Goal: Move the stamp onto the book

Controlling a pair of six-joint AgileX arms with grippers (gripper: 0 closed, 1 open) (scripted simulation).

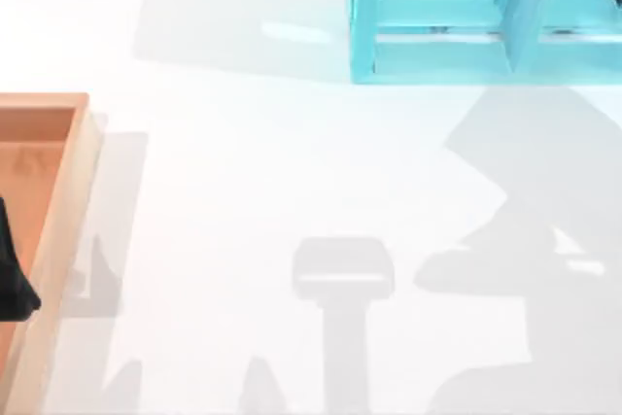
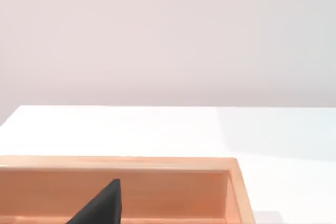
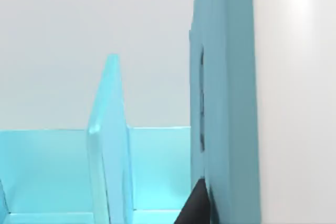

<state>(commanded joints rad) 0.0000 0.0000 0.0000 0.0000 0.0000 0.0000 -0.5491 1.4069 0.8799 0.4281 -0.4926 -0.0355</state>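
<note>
Left gripper (image 1: 15,274) hangs low over the wooden tray (image 1: 68,191) at the table's left edge, a dark wedge of it reaching down inside the tray's walls (image 2: 102,205); whether it is open or closed I cannot tell. It looks parked, tucked out of the way of the middle of the table (image 1: 243,172).

Right gripper (image 3: 195,205) sits up at the far right, close against the light-blue shelf (image 1: 437,17). Its state cannot be told either. Its wrist camera looks into the shelf's compartments past a thin pale divider (image 3: 107,129), and a darker teal slab (image 3: 226,98) stands upright just beside the gripper. That slab may be the book on edge or only a shaded shelf wall; I cannot tell which.

Where the stamp stands I cannot tell, and no flat book is plain to see. The right arm's reach toward the shelf suggests, as a judgement, that its business lies in or near those compartments, and the task looks not yet done.

Grey arm shadows fall across the table's near half. I can read no brand, label or writing on the tray, the shelf or the slab.
</note>
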